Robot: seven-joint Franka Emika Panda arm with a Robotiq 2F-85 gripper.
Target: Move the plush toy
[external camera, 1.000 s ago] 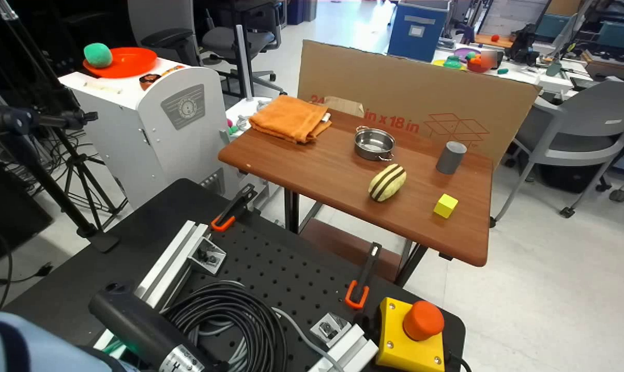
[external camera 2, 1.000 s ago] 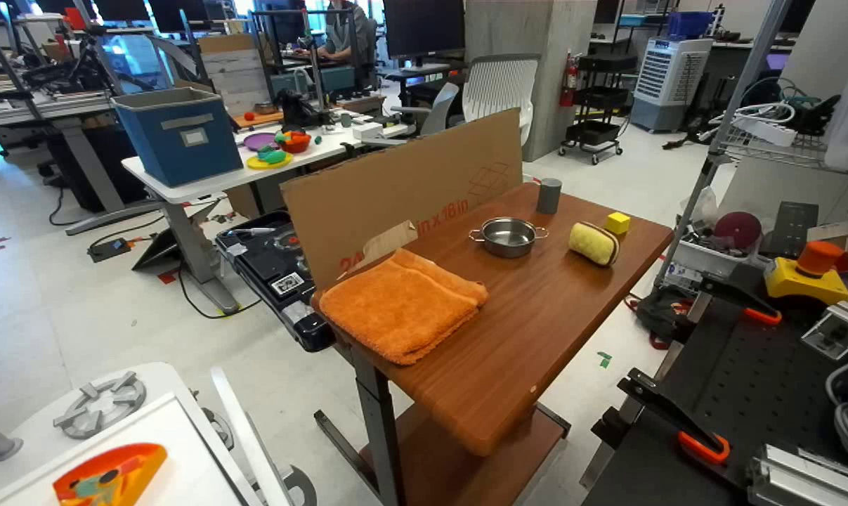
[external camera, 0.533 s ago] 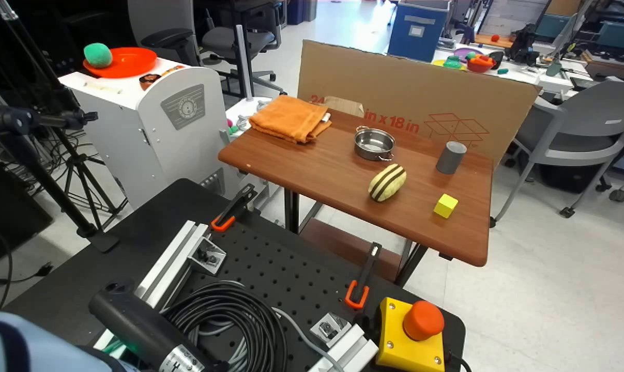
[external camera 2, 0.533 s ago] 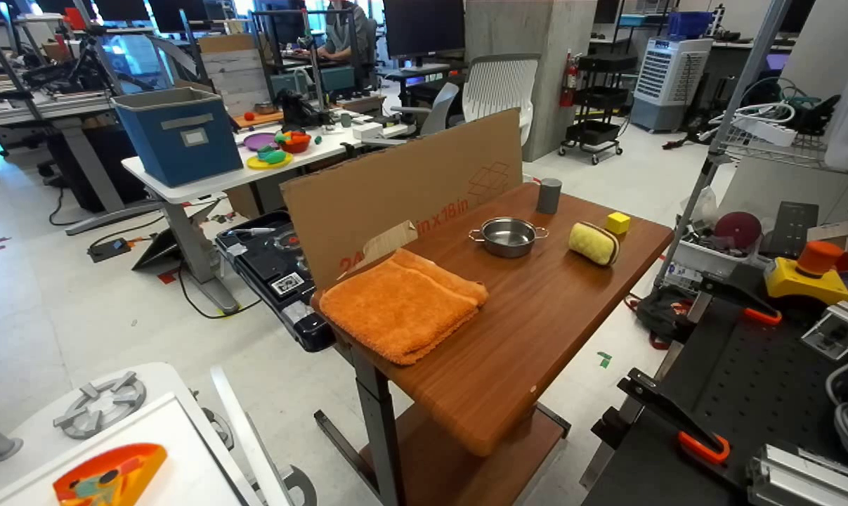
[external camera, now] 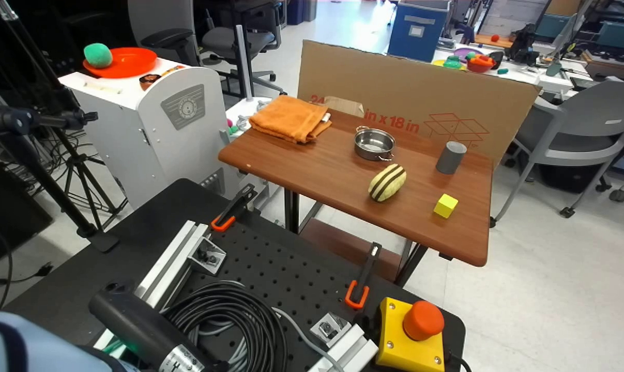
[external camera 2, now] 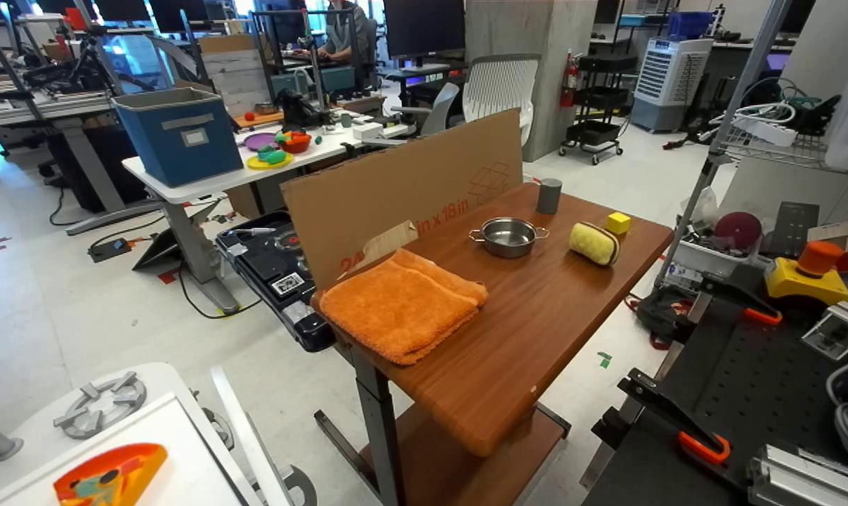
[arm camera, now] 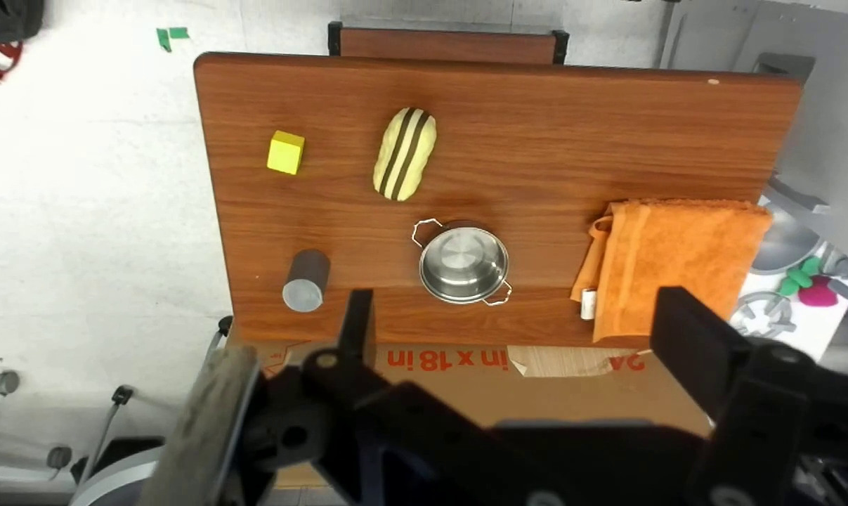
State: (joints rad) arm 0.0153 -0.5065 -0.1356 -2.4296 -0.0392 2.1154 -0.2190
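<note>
Jaws wide apart on my gripper (arm camera: 515, 302); its dark fingers (arm camera: 356, 327) show at the bottom of the wrist view. Plush toy (arm camera: 405, 154), yellow with dark brown stripes, lies on the brown table (arm camera: 606, 140) between metal pot (arm camera: 464, 263) and yellow cube (arm camera: 284, 153), apart from both. Gray cylinder (arm camera: 306, 280) stands upright near the cardboard panel (external camera: 410, 93); folded orange cloth (arm camera: 676, 260) lies well apart from the toy, past the pot. Depth reads poorly, so I can't say how high I am above the table.
</note>
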